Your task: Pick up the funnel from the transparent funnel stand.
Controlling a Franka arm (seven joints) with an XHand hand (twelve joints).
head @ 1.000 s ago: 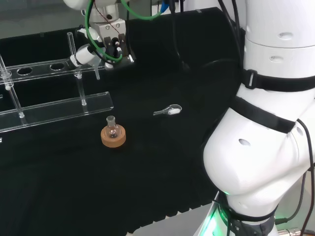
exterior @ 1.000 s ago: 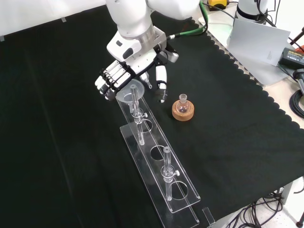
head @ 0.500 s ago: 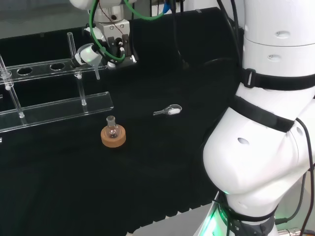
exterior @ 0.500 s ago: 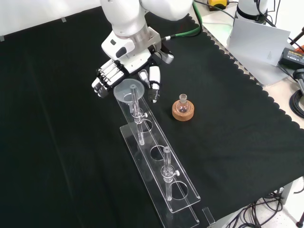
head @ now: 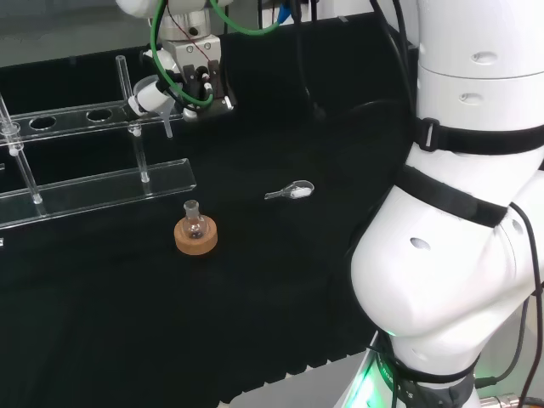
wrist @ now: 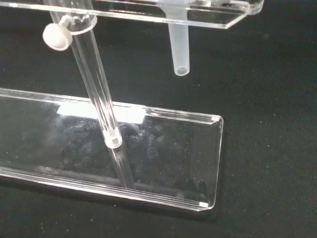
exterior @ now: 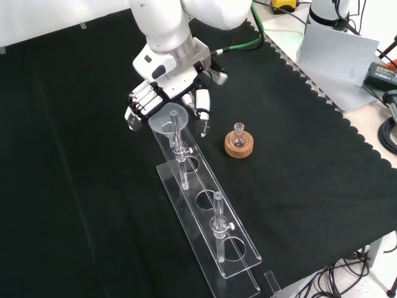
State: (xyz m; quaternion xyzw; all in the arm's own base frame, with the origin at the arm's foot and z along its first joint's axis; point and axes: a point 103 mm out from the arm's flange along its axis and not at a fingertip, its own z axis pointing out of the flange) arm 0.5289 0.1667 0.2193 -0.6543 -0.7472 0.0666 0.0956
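Observation:
A clear funnel [exterior: 168, 119] sits in the end hole of the transparent funnel stand [exterior: 231, 256], with its spout [wrist: 178, 49] hanging through the upper shelf. In the front view the hand [exterior: 166, 87] is over the funnel. Its curled fingers [exterior: 138, 107] are at the left of the bowl and its thumb [exterior: 201, 117] is at the right. Whether they touch the funnel I cannot tell. In the head view the hand [head: 194, 78] is just right of the funnel [head: 150, 92], at the right end of the stand [head: 93, 192].
A small round flask on a cork ring [exterior: 239, 143] stands right of the stand in the front view and in front of it in the head view [head: 195, 231]. A small scoop [head: 290, 192] lies on the cloth. The stand's post [wrist: 97, 89] is close to the hand.
In the front view the hand has shifted left and drawn in round the funnel, its thumb now nearer the rim. The funnel sits in the same hole.

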